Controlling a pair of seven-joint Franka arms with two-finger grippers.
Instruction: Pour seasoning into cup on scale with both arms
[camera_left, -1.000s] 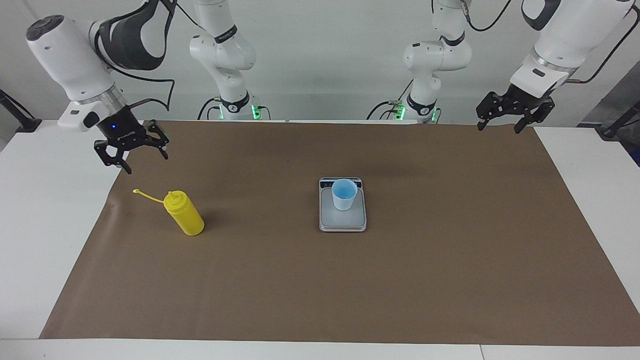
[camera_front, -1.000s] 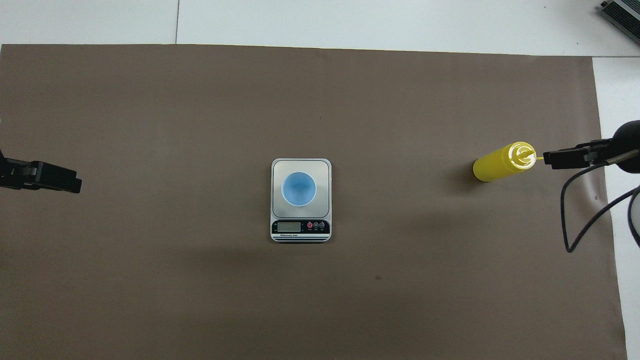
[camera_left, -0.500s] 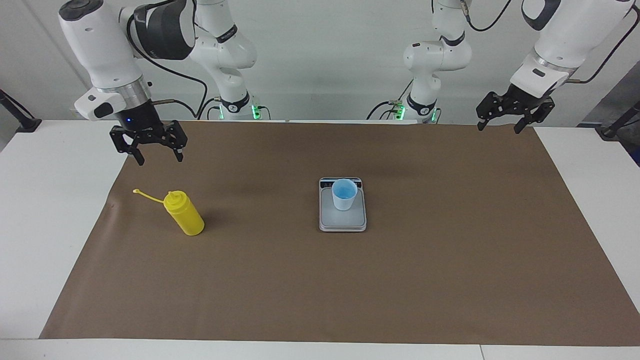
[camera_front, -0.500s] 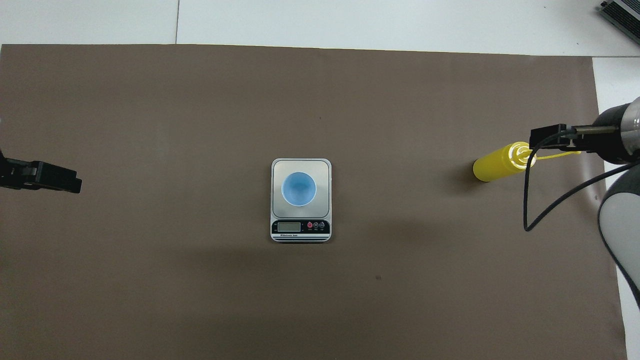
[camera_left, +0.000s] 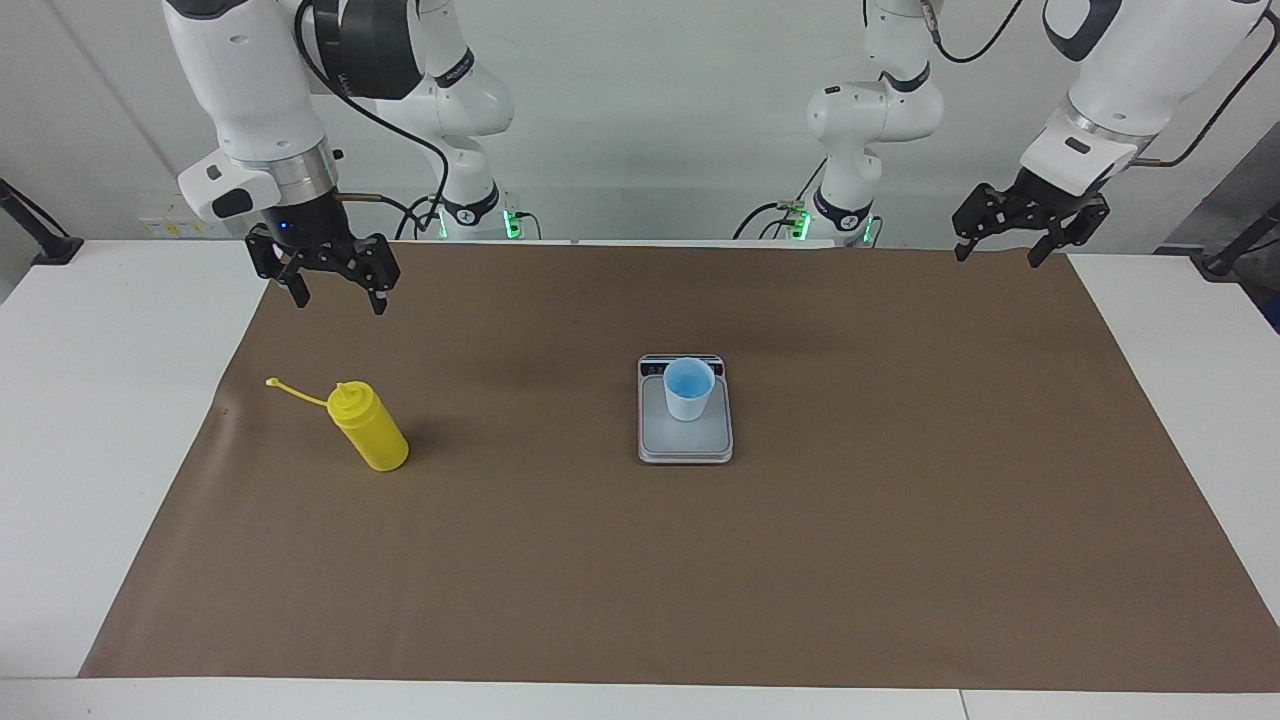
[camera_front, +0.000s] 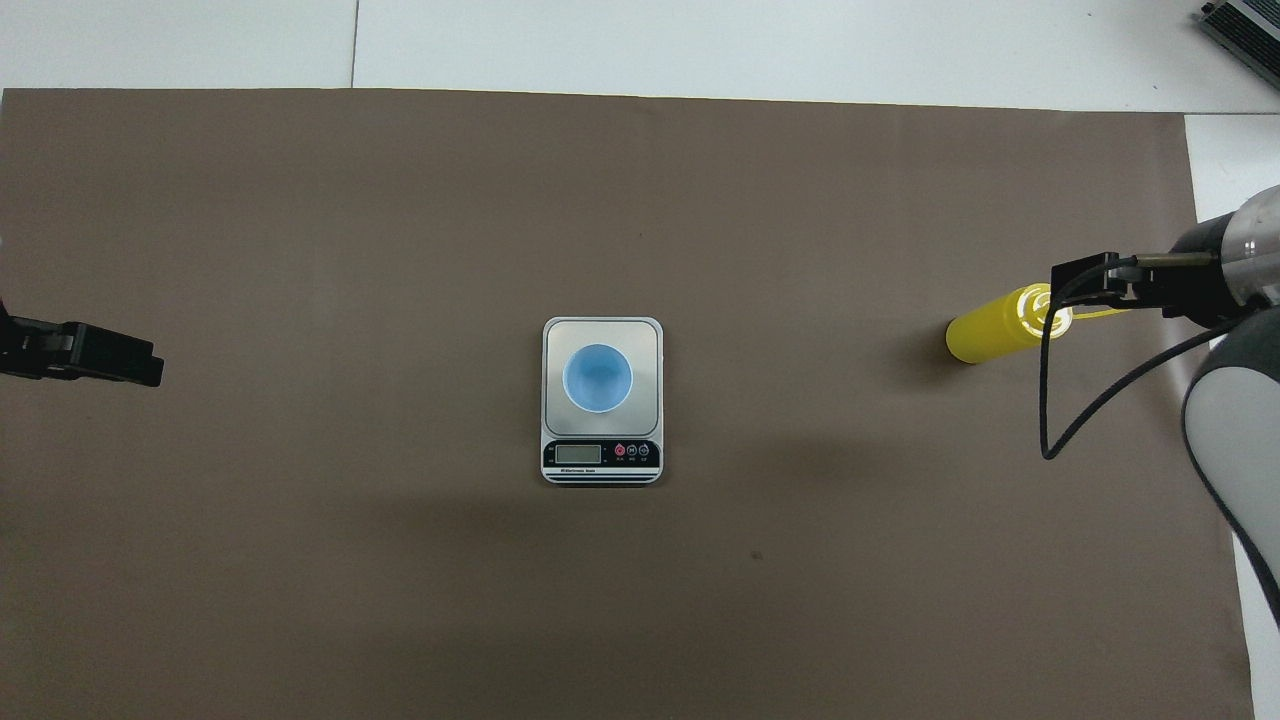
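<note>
The seasoning, a yellow squeeze bottle, stands upright on the brown mat toward the right arm's end of the table. Its cap strap sticks out sideways. The light blue cup stands on the grey scale at the mat's middle. My right gripper hangs open and empty in the air, well above the mat; from overhead it sits over the bottle's nozzle. My left gripper waits open over the mat's edge at the left arm's end.
The brown mat covers most of the white table. A black cable loops down from the right wrist beside the bottle. A grey device lies at the table's corner farthest from the robots.
The right arm has swung its gripper in from the mat's edge toward the bottle and turned its wrist more upright. The left arm, bottle, cup and scale have not moved.
</note>
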